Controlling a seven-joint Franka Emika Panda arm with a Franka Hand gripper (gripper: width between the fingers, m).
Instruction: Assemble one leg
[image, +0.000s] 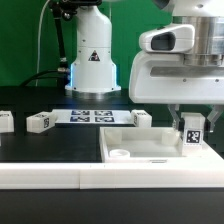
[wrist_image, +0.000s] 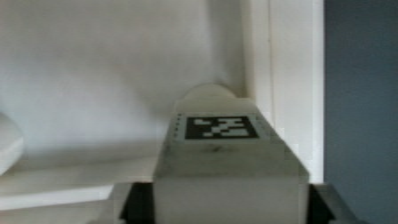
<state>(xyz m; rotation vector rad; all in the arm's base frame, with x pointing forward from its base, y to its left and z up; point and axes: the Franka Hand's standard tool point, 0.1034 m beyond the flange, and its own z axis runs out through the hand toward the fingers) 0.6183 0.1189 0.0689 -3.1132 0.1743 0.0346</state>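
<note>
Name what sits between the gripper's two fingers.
The small white block-like plastic leg with a black-and-white tag, clamped in the gripper; the wrist view shows it plainest.

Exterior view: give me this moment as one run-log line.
gripper: shut on leg | leg: held upright over tabletop | other legs: loose on table | marker board: behind

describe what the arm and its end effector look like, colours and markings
The arm is glossy white with rounded, bulky housings and a shiny silver band at the wrist joint. A pale blue-lit ring shows at its lower edge. The end effector has short grey fingers below the white body. In the wrist view the fingers appear as dark blocks. No cables show on it.
</note>
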